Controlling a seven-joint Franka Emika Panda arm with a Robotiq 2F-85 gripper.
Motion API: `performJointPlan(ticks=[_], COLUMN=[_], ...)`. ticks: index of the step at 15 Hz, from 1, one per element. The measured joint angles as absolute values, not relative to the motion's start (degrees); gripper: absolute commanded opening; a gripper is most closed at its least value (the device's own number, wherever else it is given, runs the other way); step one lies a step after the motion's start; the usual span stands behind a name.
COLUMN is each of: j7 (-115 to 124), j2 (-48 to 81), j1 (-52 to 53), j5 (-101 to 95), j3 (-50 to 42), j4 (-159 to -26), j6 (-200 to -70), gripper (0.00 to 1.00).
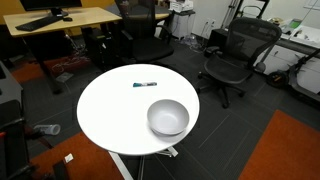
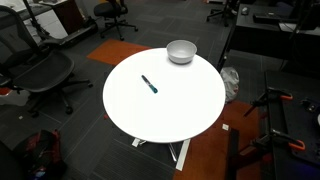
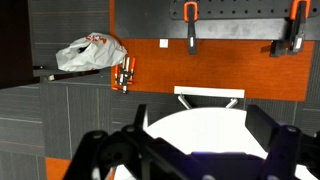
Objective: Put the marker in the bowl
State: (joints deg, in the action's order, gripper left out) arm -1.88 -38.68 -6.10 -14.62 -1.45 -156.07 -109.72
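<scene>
Thin dark marker with teal-blue section (image 2: 149, 85) lies flat on round white table (image 1: 115, 110), well apart from deep light-grey bowl (image 2: 181, 56), long axis crosswise to the bowl line. Black gripper (image 3: 190, 157) hangs above the table, jaws apparently wide, empty. Marker absent from the wrist view; bearing unclear.

round white table (image 2: 170, 115) | marker (image 2: 149, 85) lying flat mid-top | bowl (image 2: 181, 51) at edge

1 marker (image 1: 146, 84) and 1 bowl (image 1: 168, 117) share 1 round table (image 1: 105, 112); 2 chairs (image 1: 238, 55) stand behind in an exterior view.
</scene>
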Motion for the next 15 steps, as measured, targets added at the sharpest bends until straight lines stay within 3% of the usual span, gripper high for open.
performJointPlan(ticks=[15], j7=[17.49], j2=[-15.90], j1=[-1.78], j5=[-6.01], j3=[4.95], j4=[-147.58], j6=[-139.72], gripper=[1.00])
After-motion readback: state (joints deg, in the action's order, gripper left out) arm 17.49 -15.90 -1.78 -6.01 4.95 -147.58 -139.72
